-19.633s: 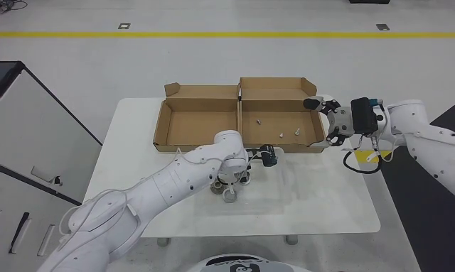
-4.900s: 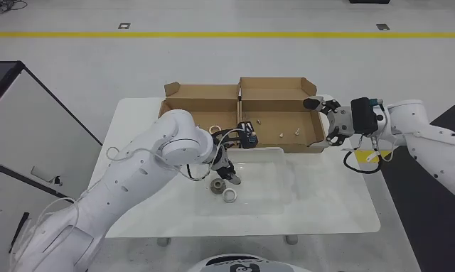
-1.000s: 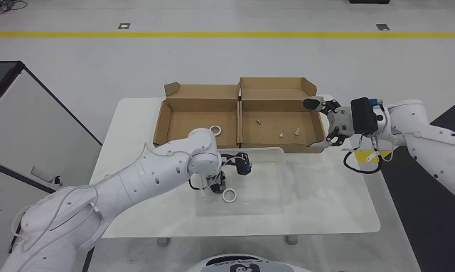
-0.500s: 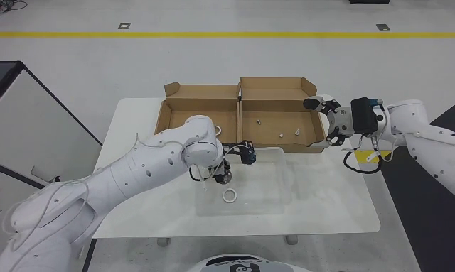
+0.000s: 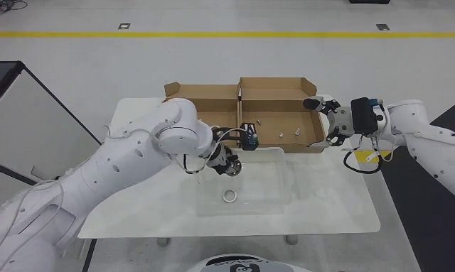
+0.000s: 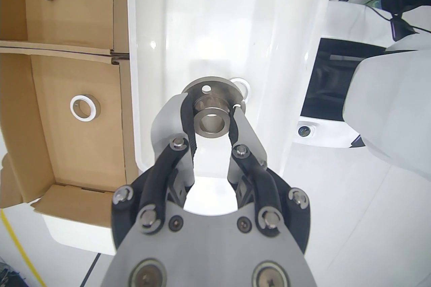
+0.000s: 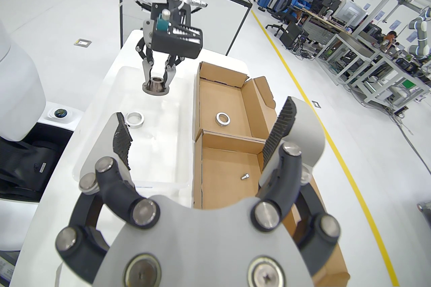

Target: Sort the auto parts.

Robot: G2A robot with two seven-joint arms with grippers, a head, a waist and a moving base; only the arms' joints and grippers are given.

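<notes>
Left arm (image 5: 135, 165): comes in from the near left, elbow bent, with the forearm angled in toward the middle.
Left wrist: turned so that the gripper points downward.
Left gripper (image 6: 210, 125): its 2 fingers are closed on the neck of a flanged metal hub (image 6: 215, 89), 1 pad on each side. The hub is upright with its flange lowermost.
Right arm (image 5: 419, 126): comes in from the right side, forearm roughly level and aimed across toward the left arm.
Right gripper (image 7: 203, 115): its 2 fingers are spread wide with nothing between them, and the ribbed black pads (image 7: 122, 137) face each other.
Spacing: the 2 grippers are well apart and do not touch.
</notes>
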